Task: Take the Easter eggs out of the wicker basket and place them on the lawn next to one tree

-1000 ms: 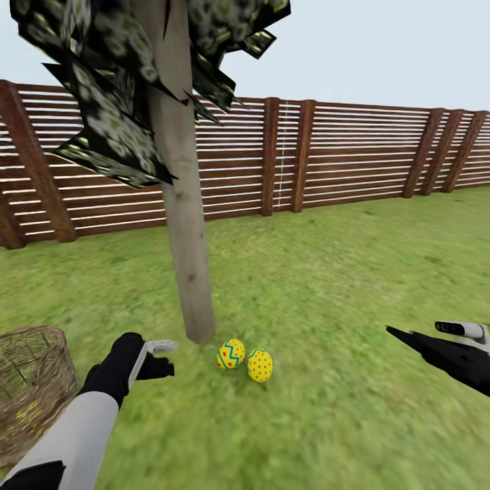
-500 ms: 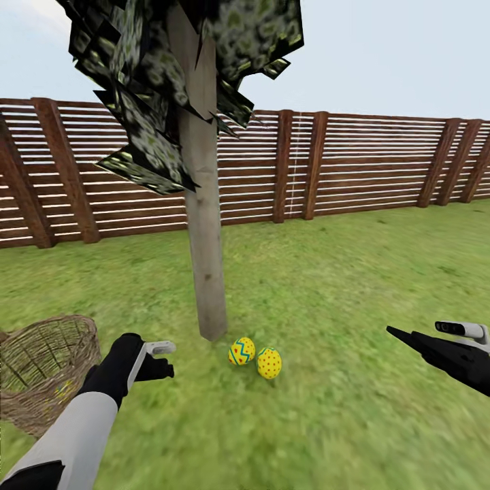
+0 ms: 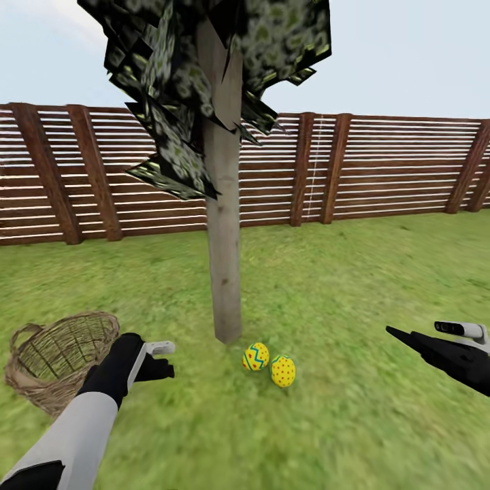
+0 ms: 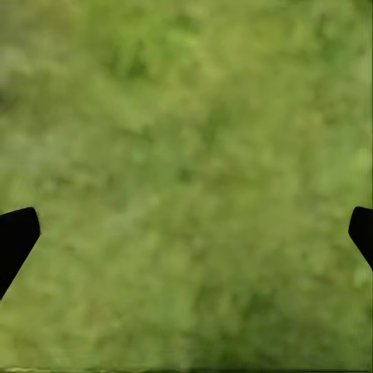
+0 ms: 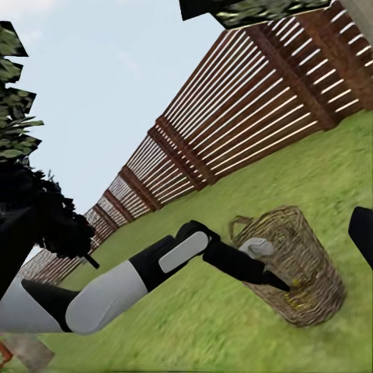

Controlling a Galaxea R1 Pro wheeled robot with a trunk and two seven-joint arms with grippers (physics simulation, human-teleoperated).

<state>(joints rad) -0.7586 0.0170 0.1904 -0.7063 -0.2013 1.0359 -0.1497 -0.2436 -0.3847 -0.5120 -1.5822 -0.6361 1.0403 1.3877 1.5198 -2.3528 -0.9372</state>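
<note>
Head view, basket: we see the wicker basket [image 3: 60, 357] at far left on the lawn [image 3: 354, 286], standing upright, its mouth seen from above; in the right wrist view [image 5: 299, 264] a yellow patch low inside it looks to us like the third egg, though we cannot make it out clearly.
Left gripper: our left gripper [image 3: 163, 358] hovers low over the grass just beside the basket, between it and the tree; in the left wrist view the two fingers [image 4: 15, 237] sit wide apart at the frame's edges with only grass between them, so they are released and hold nothing.
Tree: the tree [image 3: 226, 272] stands mid-lawn in front of the fence [image 3: 381, 170].
Eggs: two Easter eggs lie on the grass near the foot of the trunk, the zigzag-banded egg [image 3: 256, 356] nearer the trunk and the red-dotted egg [image 3: 283, 371] just beside it.
Right gripper: our right gripper [image 3: 398, 333] hangs above the grass well apart from the eggs; we cannot tell whether its fingers are released or clenched.
Step in hand: we judge two eggs placed, one left to fetch.
Next move: we need the left arm to reach into the basket mouth, clench on the last egg, and set it by the same trunk without knocking the other two.
</note>
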